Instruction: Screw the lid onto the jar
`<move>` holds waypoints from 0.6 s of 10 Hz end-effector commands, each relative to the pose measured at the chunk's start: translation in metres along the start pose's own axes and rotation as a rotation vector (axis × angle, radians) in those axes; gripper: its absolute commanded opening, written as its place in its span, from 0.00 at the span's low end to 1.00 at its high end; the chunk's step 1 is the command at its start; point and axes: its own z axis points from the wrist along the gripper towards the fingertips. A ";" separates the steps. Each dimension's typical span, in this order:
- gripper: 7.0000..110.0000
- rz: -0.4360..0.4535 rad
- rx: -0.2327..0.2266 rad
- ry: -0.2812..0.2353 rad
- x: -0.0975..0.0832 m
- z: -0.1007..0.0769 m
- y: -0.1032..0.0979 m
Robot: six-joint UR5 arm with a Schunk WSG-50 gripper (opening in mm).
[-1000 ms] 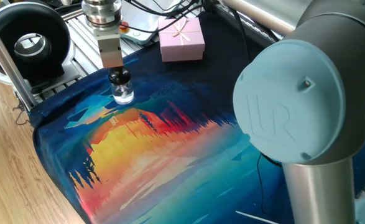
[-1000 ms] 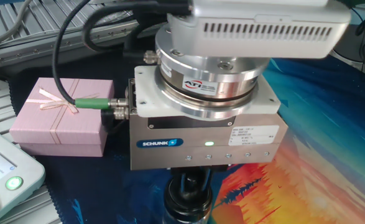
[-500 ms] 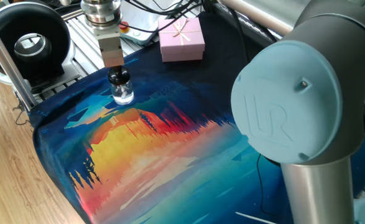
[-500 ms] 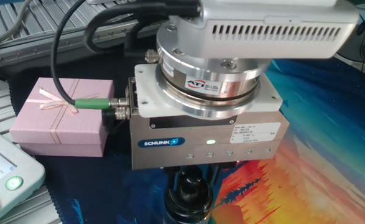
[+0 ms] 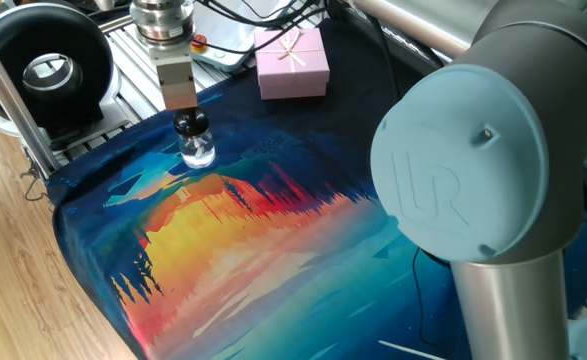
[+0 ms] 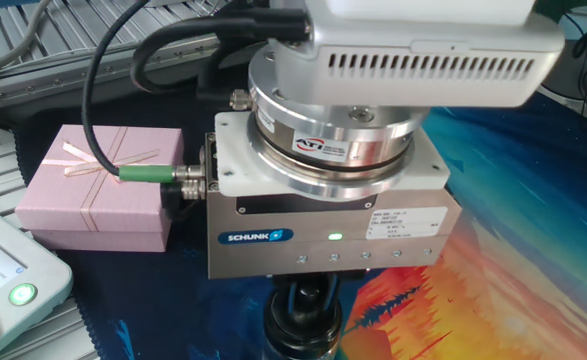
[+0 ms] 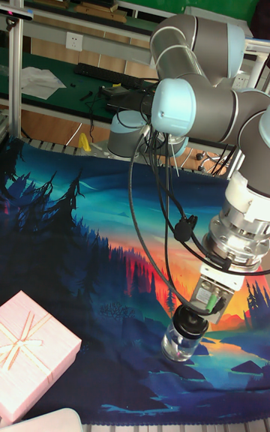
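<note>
My arm's big pale-blue joint cap (image 5: 470,165) fills the near right of one fixed view. Past it, a cloth (image 5: 273,250) printed with a sunset forest covers the table. Toward the far left of that cloth, the small clear jar (image 5: 198,152) stands upright with the black lid (image 5: 192,128) sitting on its neck. My claw (image 5: 190,122) points straight down, its fingers closed around the lid; the other fixed view shows only its silver body, the fingertips cut off by the frame. Farther back and to the right, well apart from the jar, sits a pink gift box (image 5: 292,62) with a ribbon bow.
</note>
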 end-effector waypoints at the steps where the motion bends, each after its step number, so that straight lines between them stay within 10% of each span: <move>1: 0.15 0.058 0.005 0.010 0.003 -0.001 -0.002; 6: 0.15 0.249 -0.011 0.056 0.009 -0.006 0.004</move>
